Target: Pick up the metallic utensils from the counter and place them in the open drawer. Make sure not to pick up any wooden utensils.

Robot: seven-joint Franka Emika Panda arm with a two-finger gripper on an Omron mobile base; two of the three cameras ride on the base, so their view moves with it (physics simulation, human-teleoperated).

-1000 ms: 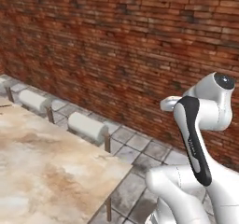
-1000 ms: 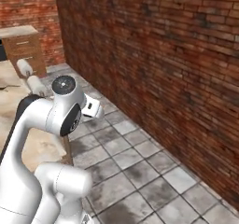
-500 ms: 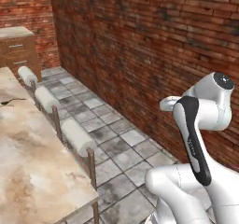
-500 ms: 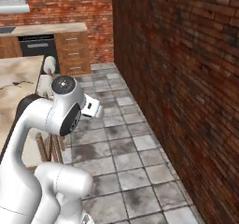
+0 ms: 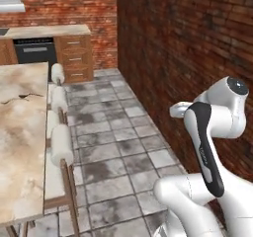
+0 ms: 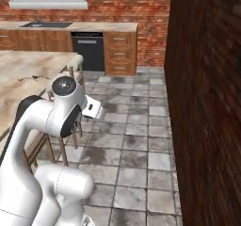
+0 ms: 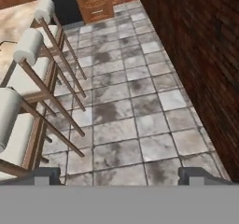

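The hand (image 7: 119,175) stands wide, its two dark finger tips (image 7: 46,175) far apart at the bottom of the hand view, with nothing between them. It hangs over the grey tiled floor (image 7: 135,101), beside the brick wall (image 7: 200,55), and is well apart from the table (image 5: 20,132).

The marbled table lies off to the arm's left, beyond a row of white-cushioned wooden stools (image 5: 59,142) lined along its near edge. A few thin dark utensils (image 5: 17,98) lie on the table toward its far end; they are too small to tell metal from wood. In the right base view they show as small slender marks (image 6: 33,77) near the table's right edge.
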